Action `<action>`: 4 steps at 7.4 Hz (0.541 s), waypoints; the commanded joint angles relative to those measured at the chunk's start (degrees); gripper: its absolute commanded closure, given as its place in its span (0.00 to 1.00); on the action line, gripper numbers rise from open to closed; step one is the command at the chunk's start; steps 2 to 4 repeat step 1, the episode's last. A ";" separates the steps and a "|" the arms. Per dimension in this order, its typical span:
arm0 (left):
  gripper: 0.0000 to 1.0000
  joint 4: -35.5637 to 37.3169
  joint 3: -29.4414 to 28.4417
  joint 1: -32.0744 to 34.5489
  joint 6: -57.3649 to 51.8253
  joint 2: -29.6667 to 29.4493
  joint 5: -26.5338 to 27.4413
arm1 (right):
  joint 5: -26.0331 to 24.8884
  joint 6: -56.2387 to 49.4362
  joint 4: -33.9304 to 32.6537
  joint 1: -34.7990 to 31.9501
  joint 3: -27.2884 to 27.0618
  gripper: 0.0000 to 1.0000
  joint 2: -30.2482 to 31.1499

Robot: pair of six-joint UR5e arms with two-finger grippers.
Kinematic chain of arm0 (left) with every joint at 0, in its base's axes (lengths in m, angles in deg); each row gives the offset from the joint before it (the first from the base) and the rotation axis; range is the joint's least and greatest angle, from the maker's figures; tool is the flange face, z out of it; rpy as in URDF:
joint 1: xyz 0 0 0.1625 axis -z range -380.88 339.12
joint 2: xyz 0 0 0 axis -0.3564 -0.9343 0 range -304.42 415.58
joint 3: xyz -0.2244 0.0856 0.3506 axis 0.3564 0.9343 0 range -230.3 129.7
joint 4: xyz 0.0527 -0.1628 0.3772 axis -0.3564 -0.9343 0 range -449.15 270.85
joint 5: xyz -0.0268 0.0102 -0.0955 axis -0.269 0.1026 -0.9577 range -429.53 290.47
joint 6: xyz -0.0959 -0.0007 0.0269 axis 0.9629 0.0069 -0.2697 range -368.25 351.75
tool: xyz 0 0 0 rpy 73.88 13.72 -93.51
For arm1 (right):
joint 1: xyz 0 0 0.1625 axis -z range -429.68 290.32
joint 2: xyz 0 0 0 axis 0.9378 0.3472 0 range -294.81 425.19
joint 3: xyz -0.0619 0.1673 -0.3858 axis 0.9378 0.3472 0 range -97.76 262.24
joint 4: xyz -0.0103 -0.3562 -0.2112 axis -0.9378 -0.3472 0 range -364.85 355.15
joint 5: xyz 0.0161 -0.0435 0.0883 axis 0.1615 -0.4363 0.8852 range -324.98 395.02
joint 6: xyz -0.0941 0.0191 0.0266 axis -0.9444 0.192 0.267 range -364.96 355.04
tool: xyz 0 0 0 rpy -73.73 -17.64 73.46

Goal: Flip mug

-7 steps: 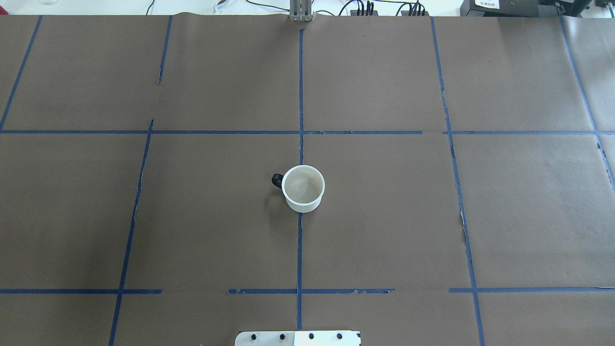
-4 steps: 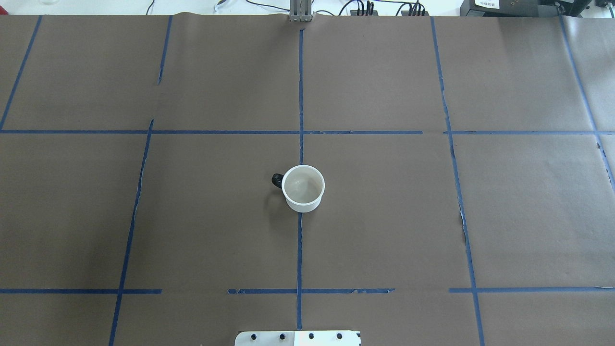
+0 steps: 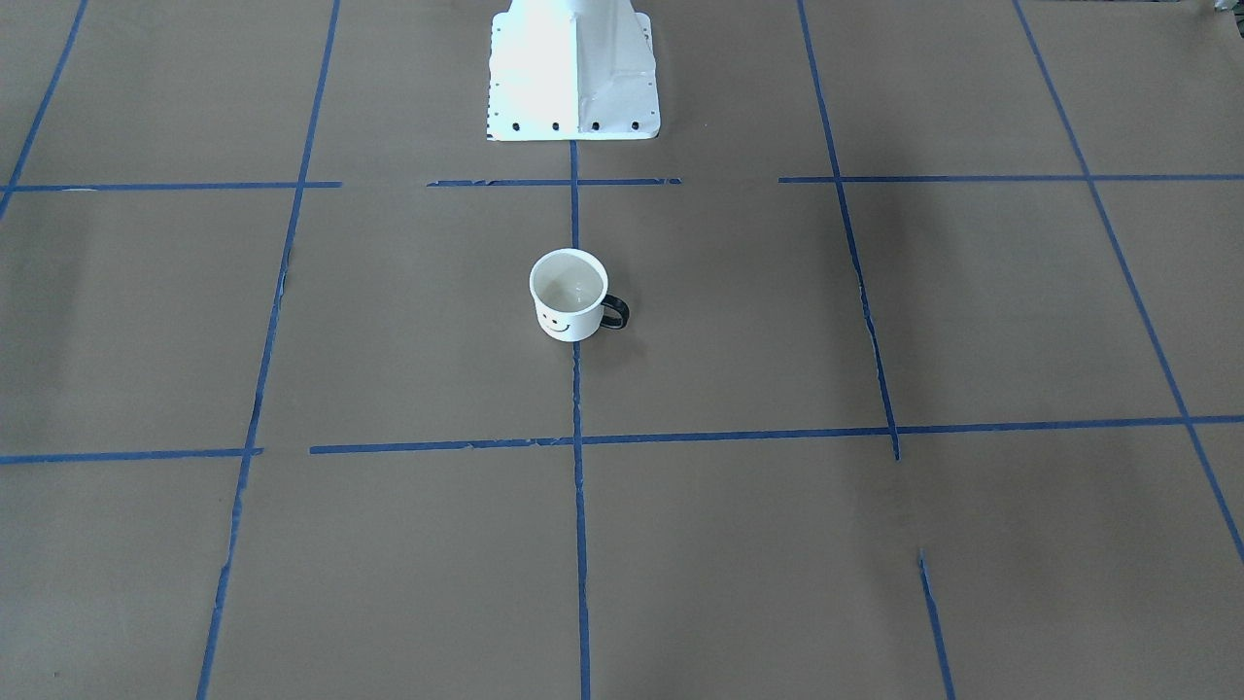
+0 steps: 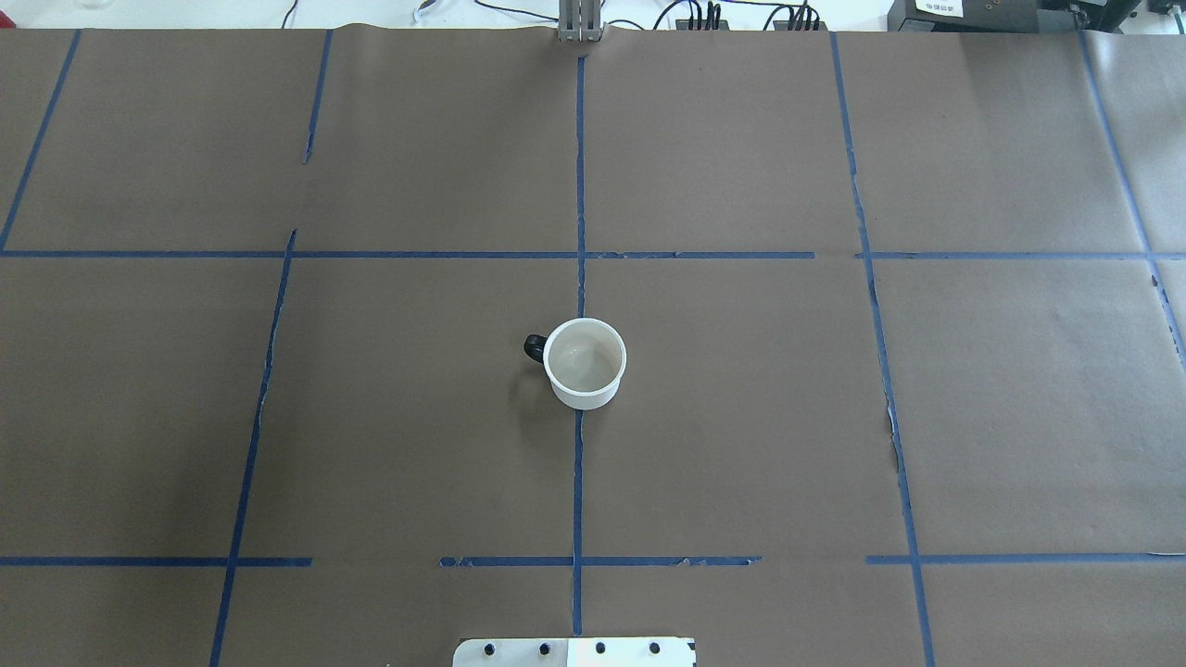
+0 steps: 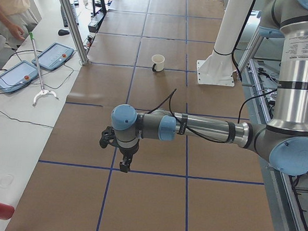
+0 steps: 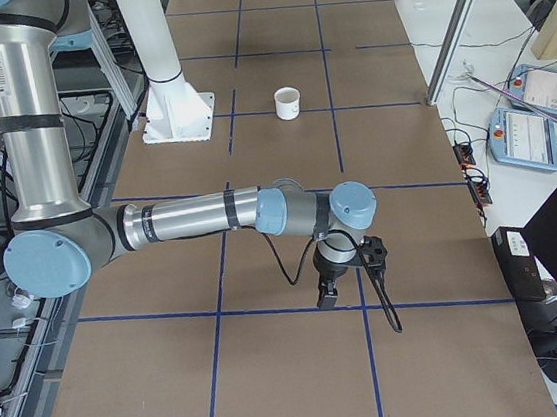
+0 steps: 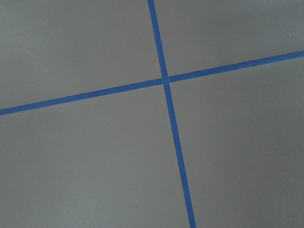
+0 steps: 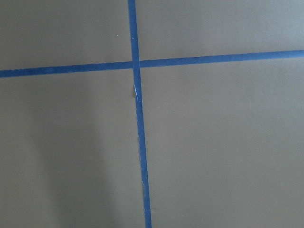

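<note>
The white mug [image 4: 585, 363] stands upright, opening up, near the table's middle on the centre tape line. Its black handle [image 4: 534, 348] points to that view's left. The front-facing view shows its smiley face [image 3: 558, 327]. It also shows in the left side view [image 5: 158, 62] and the right side view [image 6: 289, 103]. My left gripper [image 5: 123, 166] hangs over the table far from the mug, and so does my right gripper [image 6: 327, 299]. They show only in the side views, so I cannot tell whether they are open or shut. Both wrist views show only brown paper and blue tape.
Brown paper with blue tape lines [image 4: 580, 185] covers the table. The robot's white base plate [image 3: 573, 87] sits at the near edge behind the mug. Control pendants [image 5: 55, 56] and a person [image 5: 11, 7] are beside the table's far side. A metal post [image 4: 580, 23] stands at the far edge.
</note>
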 commanded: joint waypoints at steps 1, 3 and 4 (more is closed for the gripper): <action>0.00 0.00 0.04 0.06 0.01 -0.06 0.00 | 0.00 0.00 0.00 0.00 0.00 0.00 0.00; 0.00 0.00 0.04 0.06 0.01 -0.06 0.00 | 0.00 0.00 0.00 0.00 0.00 0.00 0.00; 0.00 0.00 0.04 0.06 0.01 -0.06 0.00 | 0.00 0.00 0.00 0.00 0.00 0.00 0.00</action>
